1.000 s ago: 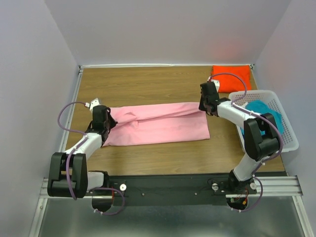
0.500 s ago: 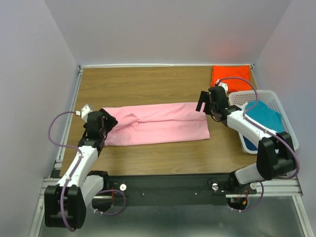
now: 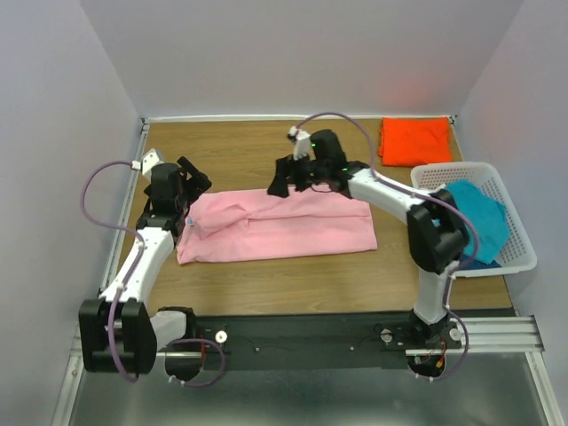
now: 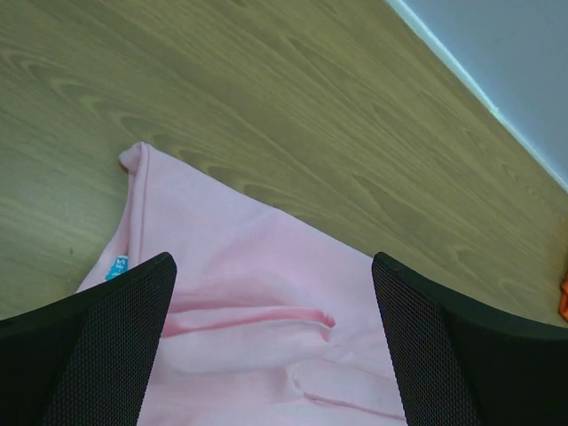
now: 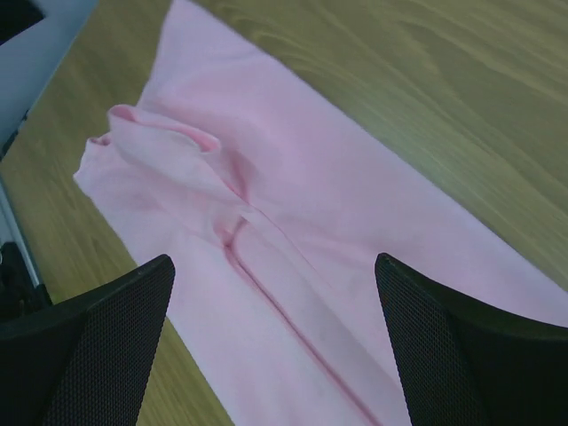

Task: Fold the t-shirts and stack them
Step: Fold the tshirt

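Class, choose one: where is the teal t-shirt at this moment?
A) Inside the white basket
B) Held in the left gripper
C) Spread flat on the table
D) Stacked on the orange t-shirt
A: the teal t-shirt lies bunched inside the white basket, with neither gripper on it.

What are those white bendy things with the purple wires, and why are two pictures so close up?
Those are two robot arms, bolted to the near edge of a wooden table. Each ends in a claw that pinches. The wide picture comes from a camera above and behind them. The two close-ups come from little cameras on the wrists; the black shapes there are the claws' own fingers. A long pink t-shirt lies spread on the table. A folded orange t-shirt sits in the far right corner, and a teal t-shirt lies in a white basket. The left claw and the right claw hover over the pink one, both open, holding nothing.
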Controlling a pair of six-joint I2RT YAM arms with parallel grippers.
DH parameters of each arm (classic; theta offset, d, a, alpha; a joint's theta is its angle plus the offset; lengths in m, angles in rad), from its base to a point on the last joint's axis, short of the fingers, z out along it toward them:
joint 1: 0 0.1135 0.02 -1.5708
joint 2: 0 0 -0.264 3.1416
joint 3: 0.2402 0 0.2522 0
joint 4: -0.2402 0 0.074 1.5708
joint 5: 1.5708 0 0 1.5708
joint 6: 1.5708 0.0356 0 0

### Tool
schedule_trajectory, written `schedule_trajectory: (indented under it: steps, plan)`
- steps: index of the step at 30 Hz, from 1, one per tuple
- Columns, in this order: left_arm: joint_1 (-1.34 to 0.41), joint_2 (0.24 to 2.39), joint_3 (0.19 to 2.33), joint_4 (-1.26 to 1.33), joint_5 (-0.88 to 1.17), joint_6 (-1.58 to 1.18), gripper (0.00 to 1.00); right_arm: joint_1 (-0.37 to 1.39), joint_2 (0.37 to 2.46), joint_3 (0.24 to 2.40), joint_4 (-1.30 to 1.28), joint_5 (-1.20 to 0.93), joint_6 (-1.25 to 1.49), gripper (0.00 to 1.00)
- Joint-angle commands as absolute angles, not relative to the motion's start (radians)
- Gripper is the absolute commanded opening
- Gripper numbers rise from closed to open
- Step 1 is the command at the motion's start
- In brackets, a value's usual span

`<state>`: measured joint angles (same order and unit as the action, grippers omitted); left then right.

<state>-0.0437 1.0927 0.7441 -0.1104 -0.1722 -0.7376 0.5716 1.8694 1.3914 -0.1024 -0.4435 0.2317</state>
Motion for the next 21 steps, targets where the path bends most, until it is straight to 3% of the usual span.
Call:
schedule_trajectory:
  steps: [1, 8, 21]
  plan:
    - [-0.017, 1.257, 0.787, -0.046, -0.045, -0.675, 0.98, 0.655, 2.06, 1.585, -0.094, -0.69, 0.138, 1.0]
    - [-0.008, 1.485, 0.845, -0.005, 0.051, -0.66, 0.98, 0.736, 2.377, 1.914, -0.109, -0.759, 0.158, 1.0]
    - [0.031, 1.651, 0.819, 0.049, 0.12, -0.65, 0.98, 0.813, 2.41, 1.879, -0.11, -0.827, 0.068, 1.0]
